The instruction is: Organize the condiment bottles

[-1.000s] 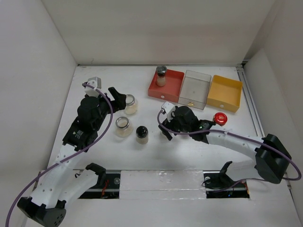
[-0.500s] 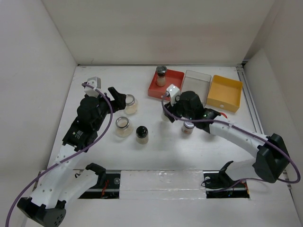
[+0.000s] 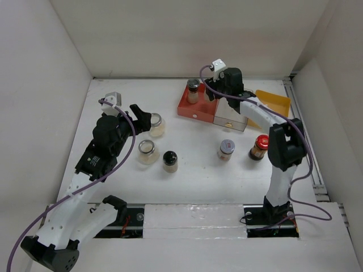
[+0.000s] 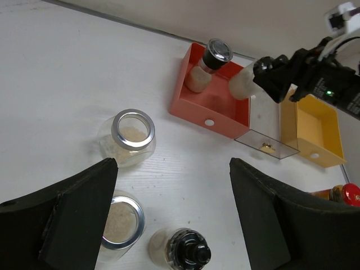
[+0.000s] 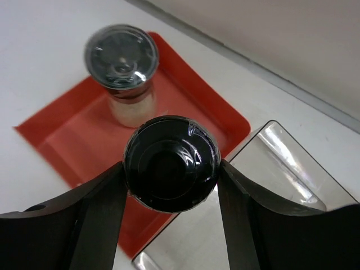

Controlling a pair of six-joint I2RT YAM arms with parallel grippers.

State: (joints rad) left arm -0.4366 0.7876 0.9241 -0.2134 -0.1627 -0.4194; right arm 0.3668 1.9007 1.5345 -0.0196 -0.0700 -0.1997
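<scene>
**A:** What was the right gripper (image 5: 171, 169) doing?

**B:** It was pinching the held shaker (image 4: 243, 83), a black-capped one with a finger on either side of its cap. The shaker was lifted over the red tray (image 3: 203, 109) by the far edge of the tabletop (image 3: 193, 184). It hung over the tray's right side, close to the wall next to the clear tray (image 3: 227, 110).

**A:** How should the set-down have gone?

**B:** I'd judge it wanted a small shift left first, so the base would clear that wall. After that, a straight descent, keeping apart from the grey-lidded shaker (image 3: 193, 89) standing in the tray's far left part. The fingers should spread only once the base sat flat. A tall, narrow shaker would likely tip if dropped or nudged.

**A:** And the containers?

**B:** The red tray held that one shaker, with something pale in it. The clear tray held no bottle, nor did what showed of the yellow tray (image 3: 278, 101), which the arm partly hid. The silver-lidded jar (image 3: 226, 148) and the red-capped bottle (image 3: 260, 146) stood right of the middle. The second black-capped shaker (image 3: 169, 160) was near the middle. Left of it were the far glass jar (image 3: 156, 124) and the near glass jar (image 3: 147, 152), each with pale grains inside. The left gripper (image 4: 173, 166) hovered near them, fingers spread and holding nothing.
</scene>
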